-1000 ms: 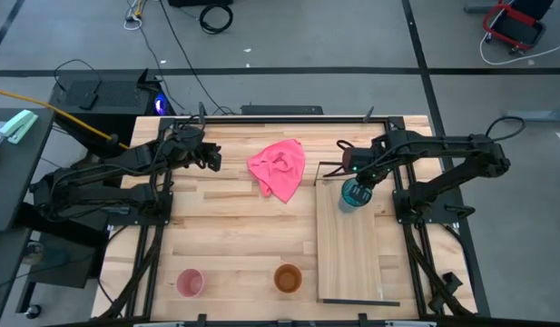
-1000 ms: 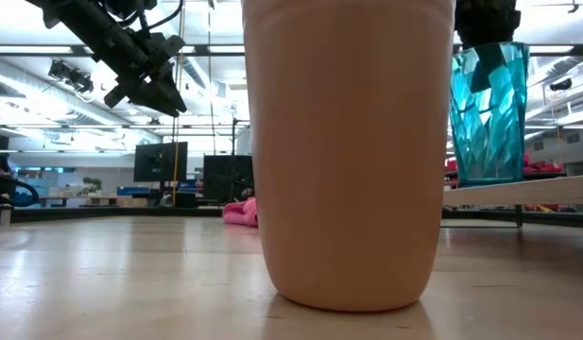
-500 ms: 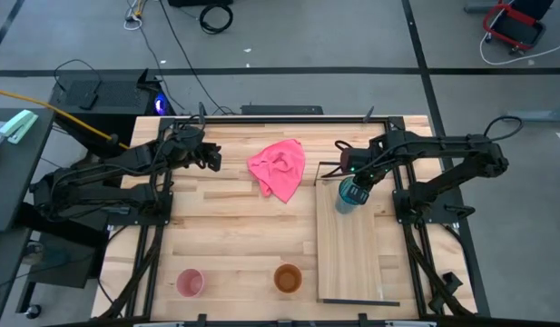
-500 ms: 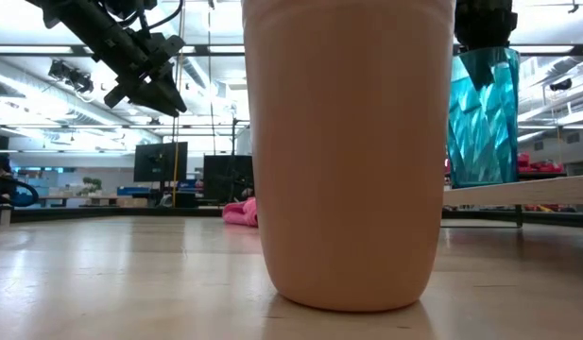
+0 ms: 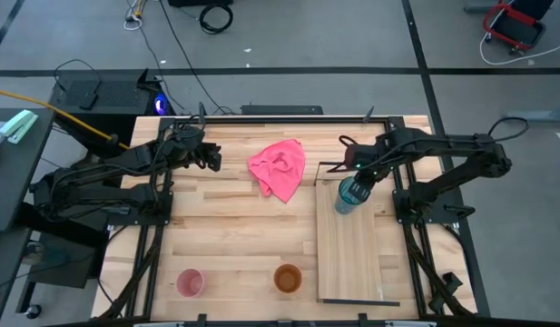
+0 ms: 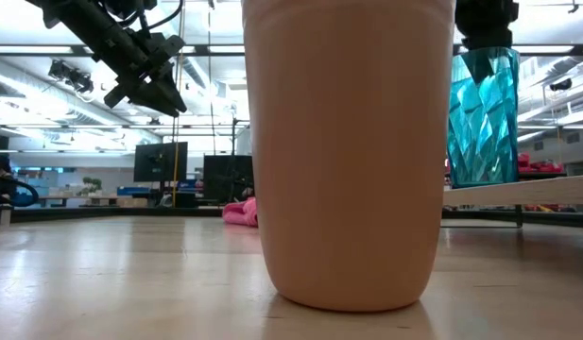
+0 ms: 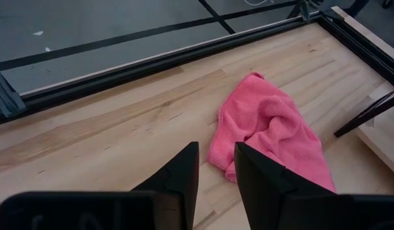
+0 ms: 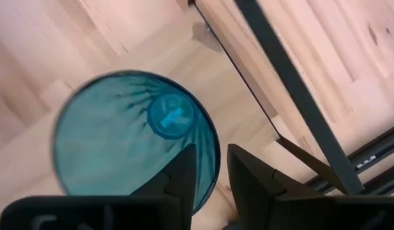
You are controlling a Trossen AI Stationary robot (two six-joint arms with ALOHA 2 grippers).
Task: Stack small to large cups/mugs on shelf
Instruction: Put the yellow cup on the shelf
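The teal tumbler (image 5: 349, 194) stands upright on the far end of the pale wood shelf (image 5: 352, 254), by its black wire frame (image 5: 329, 167). My right gripper (image 8: 212, 156) is above it, part open at its rim. It also shows in the low view (image 6: 482, 113). The orange-brown cup (image 5: 288, 278) and the small pink cup (image 5: 190, 282) stand on their bases near the table's near edge. The orange-brown cup fills the low view (image 6: 346, 151). My left gripper (image 5: 211, 156) hangs slightly open and empty over the far left of the table. My right gripper straddles the tumbler's rim (image 8: 214, 145) with one finger (image 8: 184, 171) inside the cup and the other (image 8: 246, 174) outside. The fingers come from above, pointing down. The tumbler is upright, and its base (image 6: 482, 179) looks to be on the shelf board.
A pink cloth (image 5: 278, 170) lies crumpled on the table's far middle, between the two arms and just left of the shelf's wire frame. The shelf's near part (image 5: 350, 272) is bare wood. Black frame rails run along the table's edges.
The tumbler leaned in my right gripper a second ago and has been tipped back to upright, shifting slightly toward the table's left. My left arm has kept still.
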